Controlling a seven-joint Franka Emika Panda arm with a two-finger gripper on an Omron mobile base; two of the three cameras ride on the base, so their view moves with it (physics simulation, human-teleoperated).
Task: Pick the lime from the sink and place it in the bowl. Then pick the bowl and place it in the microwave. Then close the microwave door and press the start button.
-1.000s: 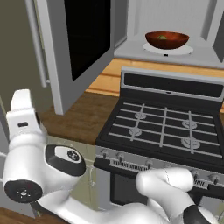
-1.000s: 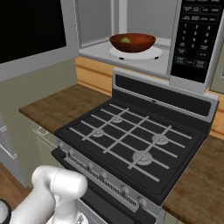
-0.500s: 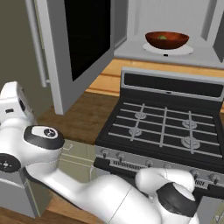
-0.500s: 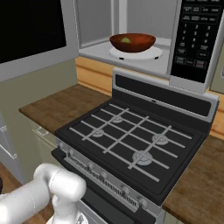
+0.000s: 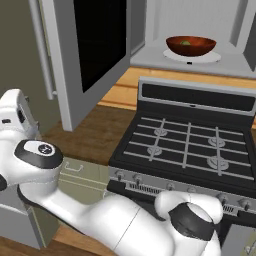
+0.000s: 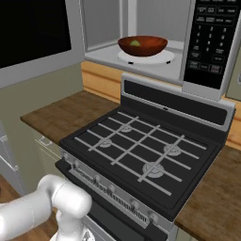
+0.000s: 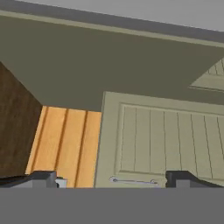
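Lime (image 6: 135,43) sitting in reddish-brown bowl (image 6: 142,45) on microwave (image 6: 209,44) turntable, door (image 5: 90,55) hanging open, gripper (image 7: 111,178) (2 fingertips spread wide, gripping nothing) facing a cabinet door (image 7: 166,140), well apart from bowl.

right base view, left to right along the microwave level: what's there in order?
microwave door swung open → bowl with the lime in it, on the turntable → black keypad panel
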